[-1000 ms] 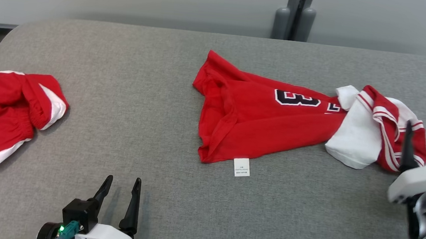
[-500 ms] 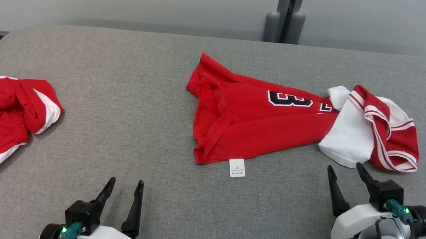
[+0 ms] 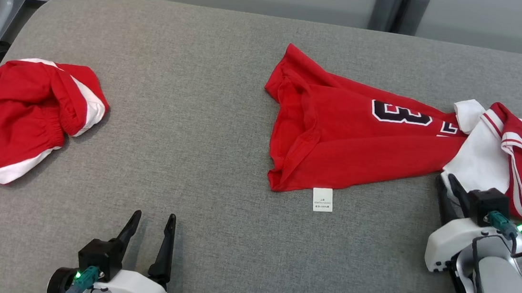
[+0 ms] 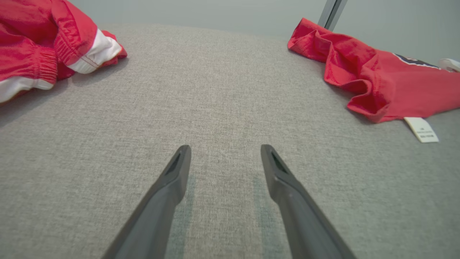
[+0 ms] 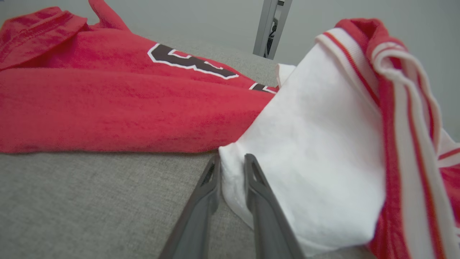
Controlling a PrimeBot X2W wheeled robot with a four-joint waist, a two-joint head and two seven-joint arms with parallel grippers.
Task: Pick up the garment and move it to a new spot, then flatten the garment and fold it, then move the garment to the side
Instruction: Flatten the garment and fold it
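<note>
At the far left of the grey worktop (image 3: pixel 197 111) lie crumpled red shorts (image 3: pixel 24 114) with white trim, well apart from everything else. Nearer the front edge, the left claw (image 3: pixel 154 215) rests low over bare fabric, its two dark fingers spread wide with nothing between them. Right of centre lies the red jersey (image 3: pixel 352 145), rumpled and stretched sideways, its hem end towards the middle of the worktop and a dark, white-edged "3" facing up. A small white care label (image 3: pixel 322 200) pokes out flat from its near edge. Further right the jersey bunches into a white sleeve (image 3: pixel 480 158) and red-and-white striped trim (heaped, not flat). The right claw (image 3: pixel 446 178) sits at the sleeve's near corner, fingers drawn almost together, and the right wrist view shows the sleeve's white edge pinched between them.
</note>
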